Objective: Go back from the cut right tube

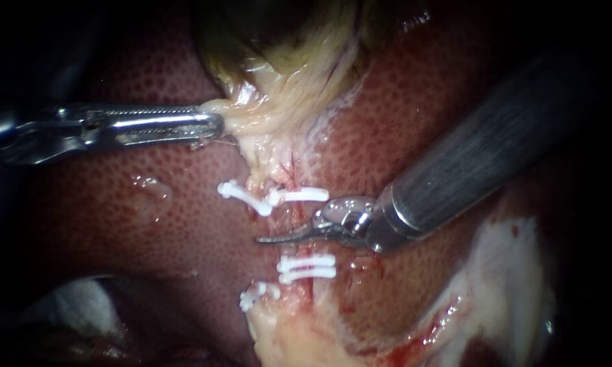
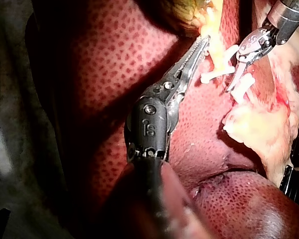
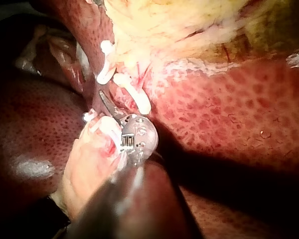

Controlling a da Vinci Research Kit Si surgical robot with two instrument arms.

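My right instrument point(image 1: 262, 239) comes in from the upper right. Its thin curved blades lie shut across the gap in the right tube point(image 1: 297, 228), between one white clip point(image 1: 306, 195) above and two white clips point(image 1: 307, 266) below. The left tube, already cut through, bears a clip point(image 1: 245, 196) above and two clips point(image 1: 253, 298) below. My left instrument point(image 1: 217, 126) is shut on pale tissue at the gallbladder point(image 1: 285, 61) neck and holds it to the left. The left wrist view shows those jaws point(image 2: 204, 42) on yellow tissue, with the blades point(image 2: 230, 87) beside the clips. In the right wrist view the blades point(image 3: 101, 94) reach between clips.
Dark red liver point(image 1: 421, 122) surrounds the tubes on both sides. Pale fatty tissue point(image 1: 292, 336) lies below the lower clips, with a whitish, bloodstained patch point(image 1: 503, 272) at the lower right. White gauze point(image 1: 81, 306) shows at the lower left.
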